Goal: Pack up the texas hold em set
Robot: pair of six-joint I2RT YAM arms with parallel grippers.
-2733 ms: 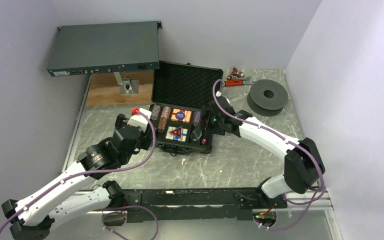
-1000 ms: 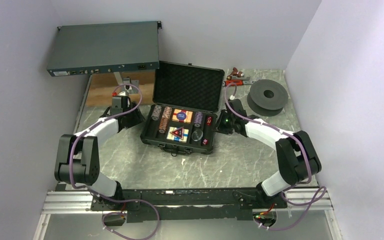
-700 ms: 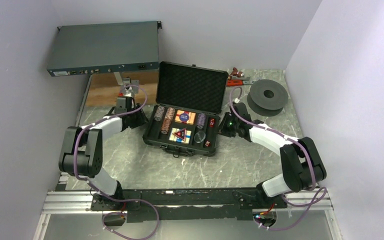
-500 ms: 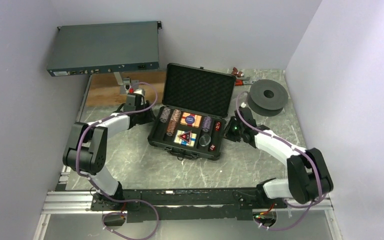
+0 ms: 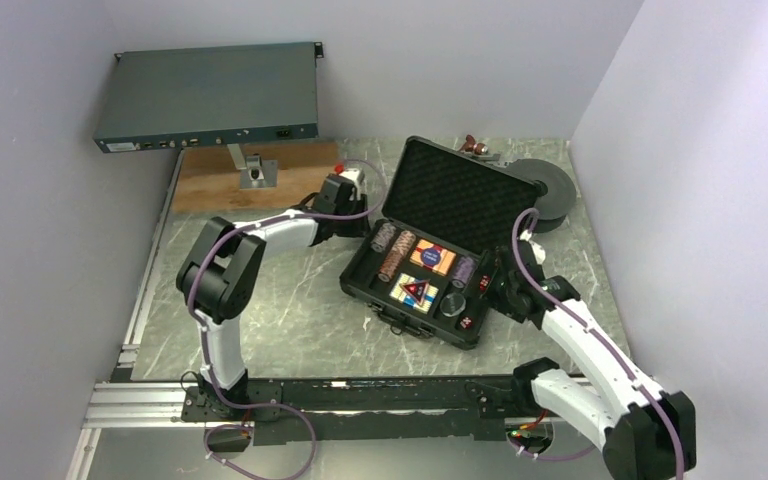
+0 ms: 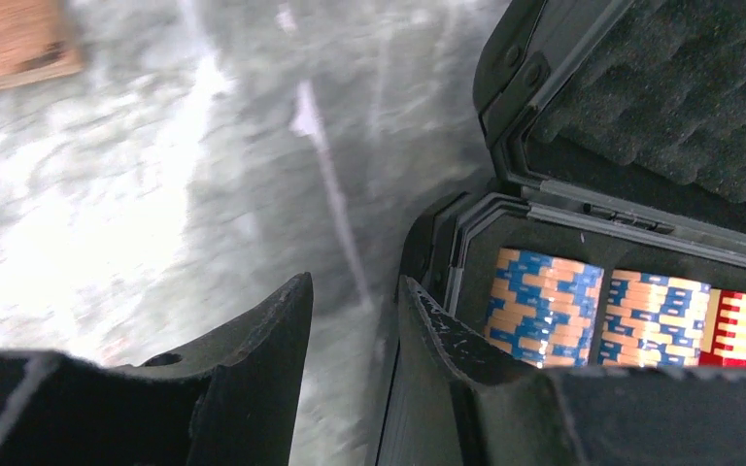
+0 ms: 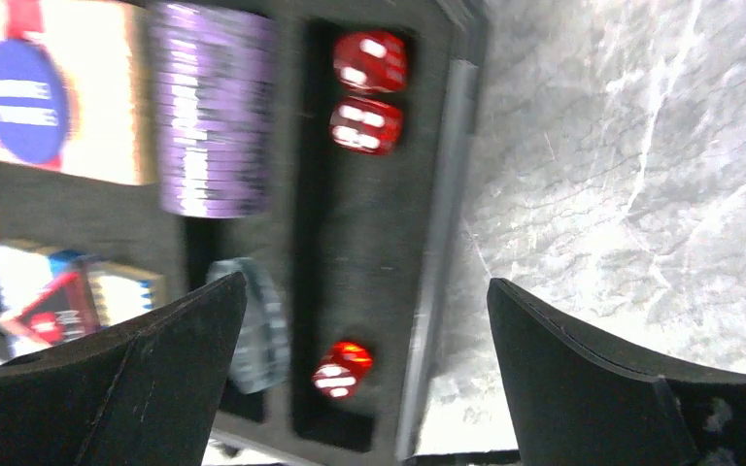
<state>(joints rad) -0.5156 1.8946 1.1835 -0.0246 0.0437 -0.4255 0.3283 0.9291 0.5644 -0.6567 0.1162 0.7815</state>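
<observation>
1 open, foam-lined black case (image 5: pixel 460 200) holds 3 rows of striped poker chips (image 5: pixel 398 255), 2 card decks (image 5: pixel 433 258), 3 small red dice (image 7: pixel 365 124), 1 triangular black-and-red marker (image 5: pixel 415 291) and 1 clear round disc (image 7: pixel 257 325). Outside the case there are 2 white robot arms (image 5: pixel 280 228), 1 grey-blue rack unit (image 5: pixel 208 95), 1 black spool (image 5: pixel 555 195) and 1 wooden board (image 5: pixel 230 185).

Lilac walls (image 5: pixel 460 60), grey marbled table (image 5: pixel 290 310), wooden board (image 5: pixel 210 185)
</observation>
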